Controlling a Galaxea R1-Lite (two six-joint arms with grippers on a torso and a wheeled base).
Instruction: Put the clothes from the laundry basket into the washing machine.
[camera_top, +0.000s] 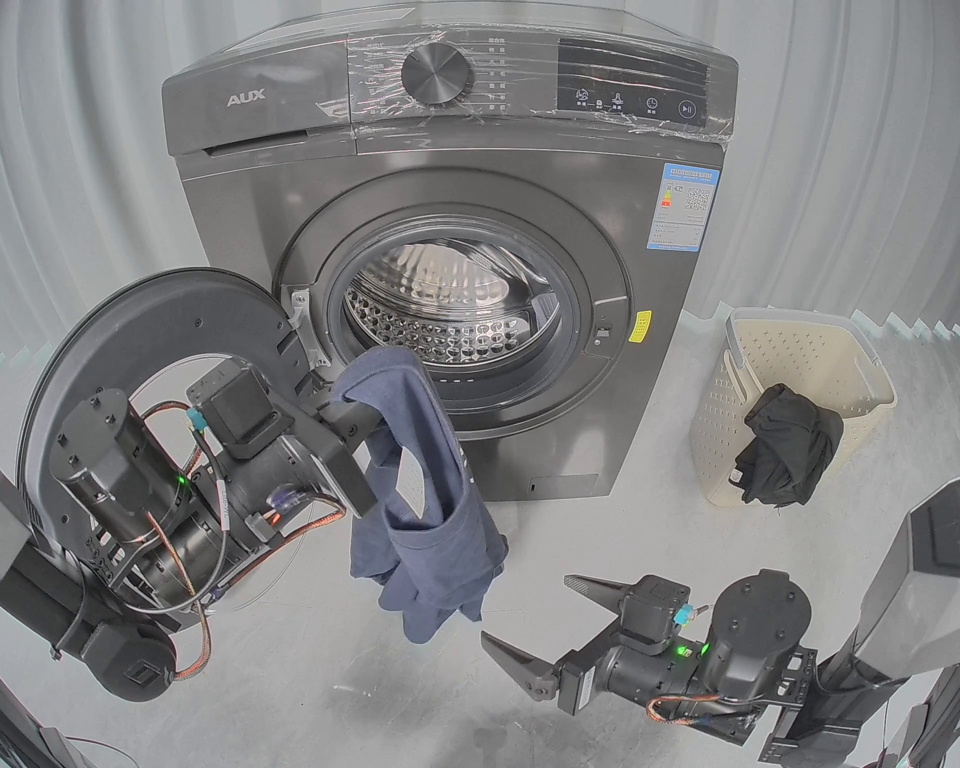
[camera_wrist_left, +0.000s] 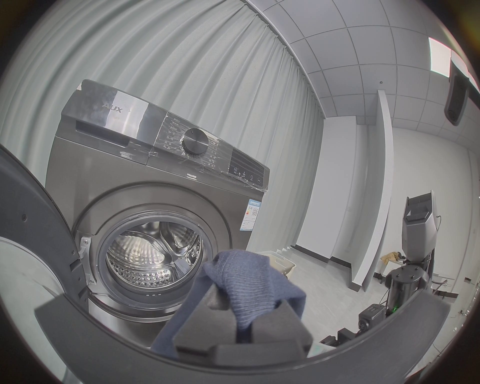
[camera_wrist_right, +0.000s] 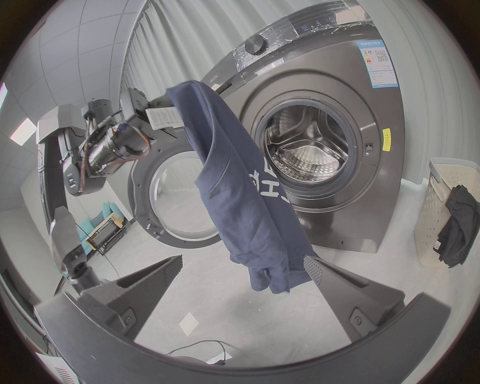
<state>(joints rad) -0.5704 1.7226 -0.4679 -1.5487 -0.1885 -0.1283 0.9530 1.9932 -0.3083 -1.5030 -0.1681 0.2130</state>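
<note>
Navy shirt (camera_top: 425, 490) hangs clamped in my left pincer (camera_top: 368, 412) mid-frame, held level with the drum (camera_top: 450, 310) for loading; right pincer (camera_top: 550, 630) gapes wide.

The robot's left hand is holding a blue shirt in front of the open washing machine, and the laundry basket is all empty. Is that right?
Not quite. The laundry basket is not empty: the head view shows a black garment draped over its rim. The rest holds: the left gripper holds the blue shirt in front of the open washing machine.
</note>
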